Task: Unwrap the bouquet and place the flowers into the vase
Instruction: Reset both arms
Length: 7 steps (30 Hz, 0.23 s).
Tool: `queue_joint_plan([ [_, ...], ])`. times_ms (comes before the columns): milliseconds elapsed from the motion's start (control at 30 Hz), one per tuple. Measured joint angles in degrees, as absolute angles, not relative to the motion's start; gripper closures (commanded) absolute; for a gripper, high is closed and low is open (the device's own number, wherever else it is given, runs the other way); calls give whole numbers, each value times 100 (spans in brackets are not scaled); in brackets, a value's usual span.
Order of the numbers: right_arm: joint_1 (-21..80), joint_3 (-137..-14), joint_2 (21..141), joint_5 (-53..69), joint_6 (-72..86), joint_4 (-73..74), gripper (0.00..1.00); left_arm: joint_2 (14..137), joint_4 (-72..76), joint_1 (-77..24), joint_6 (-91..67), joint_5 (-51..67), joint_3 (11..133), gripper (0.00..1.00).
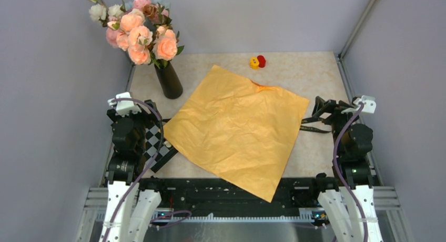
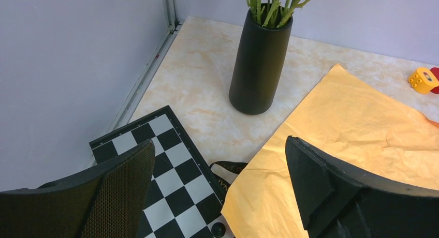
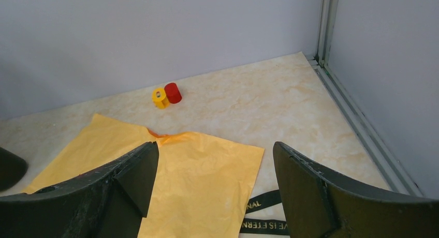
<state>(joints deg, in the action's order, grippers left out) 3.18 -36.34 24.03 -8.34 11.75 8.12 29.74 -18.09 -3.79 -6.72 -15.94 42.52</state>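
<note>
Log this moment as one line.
flowers: in vase | orange paper: spread flat | ribbon: loose beside paper | left gripper: open, empty | right gripper: open, empty

Gold "VE IS ETERN" on black ribbon (image 3: 261, 227)

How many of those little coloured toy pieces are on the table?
2. A yellow piece and a red piece sit side by side near the back wall, just beyond the far corner of the orange paper. Others might lie hidden under that sheet.
</note>
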Motion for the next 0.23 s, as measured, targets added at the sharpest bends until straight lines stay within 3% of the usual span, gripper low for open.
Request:
queue_joint_plan([
  [233,318,-3634,2421,-832,1208,812,17,2978,-1815,-379,-628,-1699,4252,1],
])
